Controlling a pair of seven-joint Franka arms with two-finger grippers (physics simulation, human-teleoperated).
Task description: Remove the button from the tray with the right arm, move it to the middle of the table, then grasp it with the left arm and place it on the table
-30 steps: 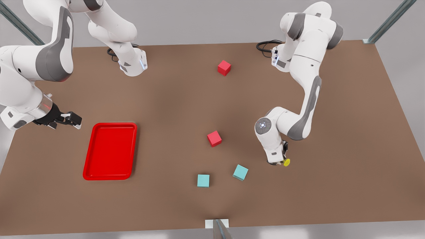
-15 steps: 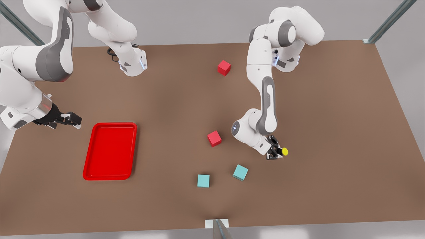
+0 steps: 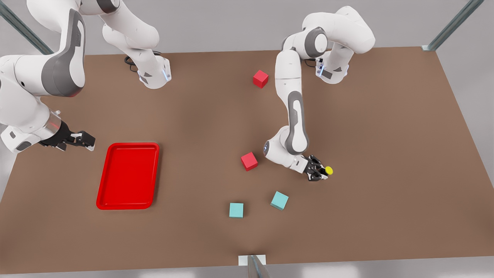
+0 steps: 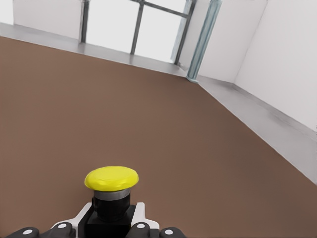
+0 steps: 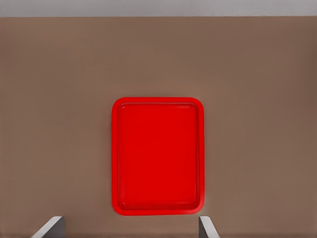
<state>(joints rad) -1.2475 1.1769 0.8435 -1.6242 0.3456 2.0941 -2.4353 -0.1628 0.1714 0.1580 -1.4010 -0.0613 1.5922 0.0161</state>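
The left gripper (image 3: pixel 319 172) clasps the button (image 3: pixel 328 170) between its fingers, right of the nearer red cube (image 3: pixel 249 161) in the front view. The left wrist view shows its dark body beneath the yellow cap. The right gripper (image 3: pixel 79 139) waits beside the tray (image 3: pixel 128 176), fingers spread apart. Two red cubes, two teal cubes on the worktop (image 3: pixel 386 154).
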